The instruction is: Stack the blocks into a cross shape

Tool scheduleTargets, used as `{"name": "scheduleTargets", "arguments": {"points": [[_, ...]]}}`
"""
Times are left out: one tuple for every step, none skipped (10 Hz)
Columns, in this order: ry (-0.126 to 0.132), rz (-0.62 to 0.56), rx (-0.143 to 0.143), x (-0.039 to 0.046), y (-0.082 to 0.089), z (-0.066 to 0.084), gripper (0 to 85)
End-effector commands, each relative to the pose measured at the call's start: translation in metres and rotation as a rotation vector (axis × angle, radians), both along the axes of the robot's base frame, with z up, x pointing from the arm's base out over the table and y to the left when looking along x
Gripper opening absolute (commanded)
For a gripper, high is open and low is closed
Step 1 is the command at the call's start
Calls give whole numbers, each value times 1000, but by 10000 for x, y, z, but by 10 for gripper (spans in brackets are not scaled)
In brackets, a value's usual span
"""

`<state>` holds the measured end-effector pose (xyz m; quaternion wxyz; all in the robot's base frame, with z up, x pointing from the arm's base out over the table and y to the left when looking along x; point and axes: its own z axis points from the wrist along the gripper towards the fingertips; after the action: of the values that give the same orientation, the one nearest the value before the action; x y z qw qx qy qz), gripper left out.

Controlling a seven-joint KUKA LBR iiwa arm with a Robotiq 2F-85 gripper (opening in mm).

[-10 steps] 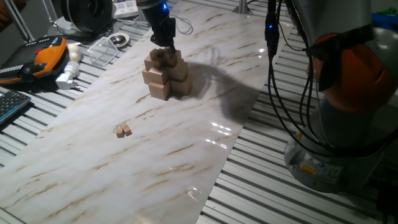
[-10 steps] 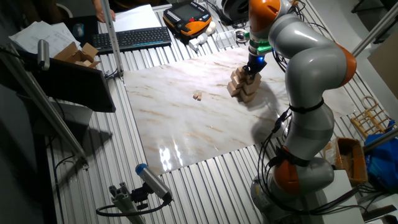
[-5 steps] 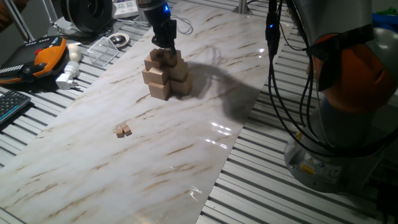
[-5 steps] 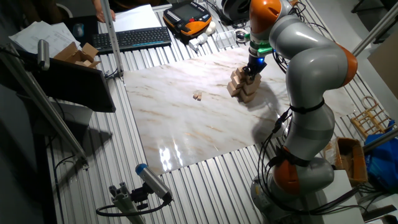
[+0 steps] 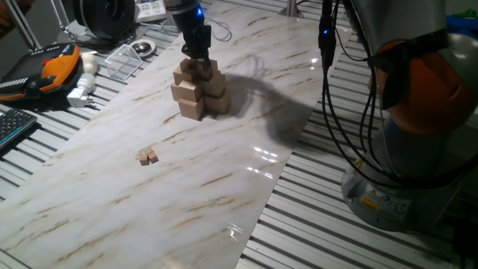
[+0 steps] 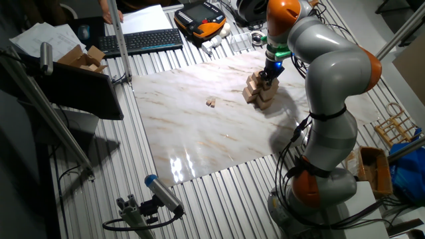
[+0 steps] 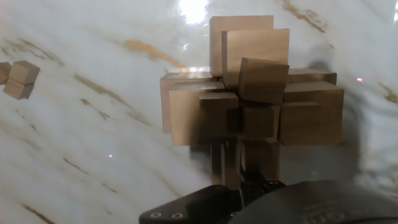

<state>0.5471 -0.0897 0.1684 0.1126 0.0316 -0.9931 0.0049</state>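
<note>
In the hand view the black body of the gripper [image 7: 239,186] is filling the bottom edge, and right beyond it the cross shape [image 7: 249,99] is rising toward the lens as a stepped pile of plain light-tan wooden cubes, their faces matte and square-edged, the layers spreading out in plus-like arms with smaller cubes sitting on larger ones. The fingers are lying against the near lower arm of the pile, but they are dark and blurred, so whether the jaws are spread or pinched on a cube cannot be told. Farther off in the same view, at the left edge, the blocks [image 7: 17,79] are lying together as two tiny tan cubes, touching each other, well apart from the pile and from the claw. All of this is resting on the table [image 5: 224,179], a glossy white marbled sheet with brown veins that is catching bright glints of light, laid over ribbed metal slats. From one fixed view the blocks [image 5: 148,156] are sitting nearer the camera on the sheet, the cross shape [image 5: 197,90] is standing farther back, and the gripper [image 5: 199,55] is hanging straight down with its tips at the top of the pile. From the other fixed view the grey and orange arm [image 6: 332,86] is arching over the sheet's far side, the gripper [image 6: 269,73] is pressing at the cross shape [image 6: 259,91], and the blocks [image 6: 210,102] are lying to its left.
</note>
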Motion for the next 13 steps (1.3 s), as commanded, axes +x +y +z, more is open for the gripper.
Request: {"name": "scheduleTargets", "arguments": {"points": [[-2,1,0,7,0,-4,0],[-2,2,0,16,-1,-8,0],[-2,4,1,25,-1,-13,0],[-3,5,4,32,-1,-18,0],[-3,7,5,35,-1,-18,0],[-3,7,5,35,-1,-17,0],[-3,7,6,36,0,-17,0],[-5,8,5,46,0,-16,0],[-5,8,6,52,-1,-18,0],[-3,8,8,52,1,-15,0],[-2,7,11,51,10,-10,0],[-2,5,10,49,18,-4,0],[0,4,10,43,30,7,0]]}}
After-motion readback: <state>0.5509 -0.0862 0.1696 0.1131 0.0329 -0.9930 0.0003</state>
